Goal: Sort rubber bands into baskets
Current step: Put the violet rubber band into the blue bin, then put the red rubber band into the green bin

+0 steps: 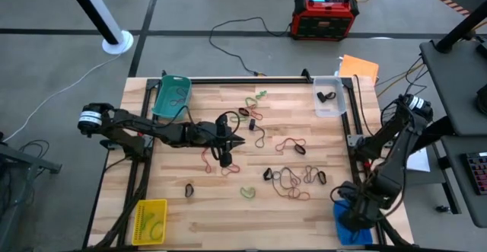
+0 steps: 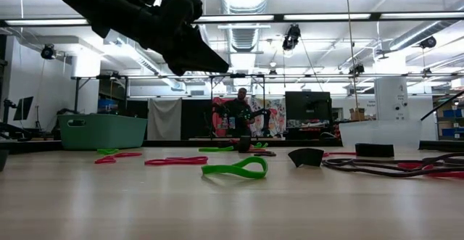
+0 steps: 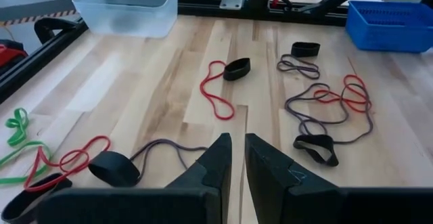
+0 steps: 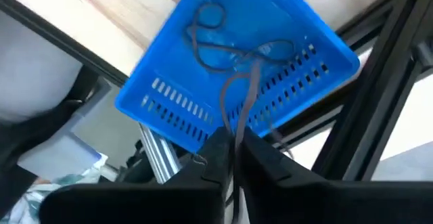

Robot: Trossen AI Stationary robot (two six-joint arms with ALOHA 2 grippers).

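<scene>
Many rubber bands lie loose on the wooden table: red, green, black and brownish loops (image 1: 289, 176), a green one (image 2: 235, 170) and a black one (image 3: 237, 69). My left gripper (image 1: 240, 141) hovers above the table's middle, pointing toward the right edge, its fingers (image 3: 237, 146) a narrow gap apart and empty. My right gripper (image 4: 233, 143) is above the blue basket (image 4: 223, 61) at the near right corner, shut on a brownish band. The teal basket (image 1: 171, 96), the clear basket (image 1: 329, 96) and the yellow basket (image 1: 150, 221) stand at the other corners. My right gripper pinches a strand of a brownish rubber band (image 4: 238, 122) between its two fingertips. The fingers point down from above the basket. The band hangs slack below the fingers and reaches into the blue basket, where other brownish bands (image 4: 210, 34) lie.
A black frame rail (image 1: 251, 81) runs along the table's far edge and posts stand at its sides. A red-and-black box (image 1: 325, 16) and cables lie on the floor beyond. A person (image 2: 241, 113) stands far back in the room.
</scene>
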